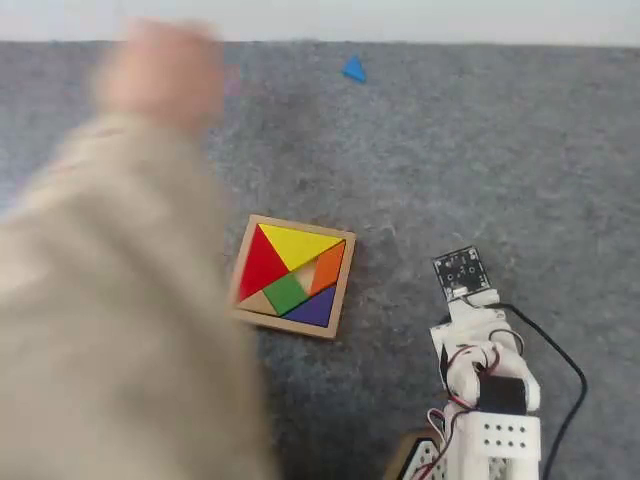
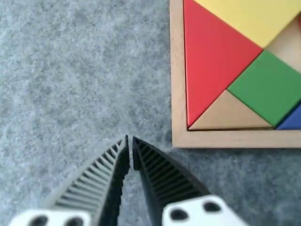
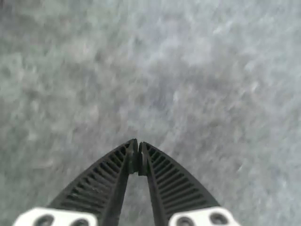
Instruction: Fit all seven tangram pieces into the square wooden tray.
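Observation:
The square wooden tray (image 1: 340, 290) lies mid-table holding a red triangle (image 1: 262, 265), a yellow triangle (image 1: 298, 245), an orange piece (image 1: 327, 272), a green square (image 1: 287, 293), a purple piece (image 1: 315, 307) and a tan triangle (image 1: 258, 300). A small blue triangle (image 1: 353, 69) lies alone far back on the mat. My left gripper (image 2: 130, 140) is shut and empty just off the tray's corner (image 2: 178, 136), near the red triangle (image 2: 211, 56) and green square (image 2: 268, 84). My right gripper (image 3: 138, 143) is shut over bare mat; its arm (image 1: 480, 350) stands right of the tray.
A person's blurred sleeve (image 1: 110, 320) and hand (image 1: 160, 75) cover the left side of the high view, reaching toward the back. Grey felt mat (image 1: 480, 150) covers the table, with open room behind and right of the tray.

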Robot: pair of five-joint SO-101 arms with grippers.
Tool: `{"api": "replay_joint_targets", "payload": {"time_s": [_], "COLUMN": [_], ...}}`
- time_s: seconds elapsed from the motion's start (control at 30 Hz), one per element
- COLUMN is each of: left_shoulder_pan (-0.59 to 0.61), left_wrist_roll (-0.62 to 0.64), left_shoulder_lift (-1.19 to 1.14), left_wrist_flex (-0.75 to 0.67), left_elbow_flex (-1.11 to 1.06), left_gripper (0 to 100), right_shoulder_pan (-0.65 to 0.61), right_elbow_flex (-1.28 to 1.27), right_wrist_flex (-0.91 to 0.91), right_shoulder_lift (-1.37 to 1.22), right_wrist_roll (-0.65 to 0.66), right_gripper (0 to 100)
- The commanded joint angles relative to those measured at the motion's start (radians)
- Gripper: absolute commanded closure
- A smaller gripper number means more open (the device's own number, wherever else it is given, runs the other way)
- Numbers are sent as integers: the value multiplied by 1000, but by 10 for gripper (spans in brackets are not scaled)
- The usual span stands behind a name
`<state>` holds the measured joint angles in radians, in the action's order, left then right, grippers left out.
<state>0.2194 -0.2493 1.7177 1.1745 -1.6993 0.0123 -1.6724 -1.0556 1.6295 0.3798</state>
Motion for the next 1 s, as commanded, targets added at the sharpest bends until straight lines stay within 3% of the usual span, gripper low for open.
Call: {"api": "replay_joint_targets", "payload": {"time_s": [0.0,0.17,0.3,0.97], "left_shoulder_pan": [-6,-3,-2,2], "left_wrist_roll": [-6,-3,-3,-3], "left_shoulder_lift": [17,23,75,103], "left_wrist_flex": [2,3,86,95], "left_elbow_flex": [12,12,15,15], "left_gripper": [985,985,985,985], "right_shoulder_pan": [7,8,7,7], "right_elbow_flex": [-17,-12,-12,-12], "right_wrist_flex": [-105,-254,-257,-257], "right_shoulder_lift": [79,177,185,185], "right_wrist_roll": [-6,-6,-6,-6], "right_gripper": [991,991,991,991]}}
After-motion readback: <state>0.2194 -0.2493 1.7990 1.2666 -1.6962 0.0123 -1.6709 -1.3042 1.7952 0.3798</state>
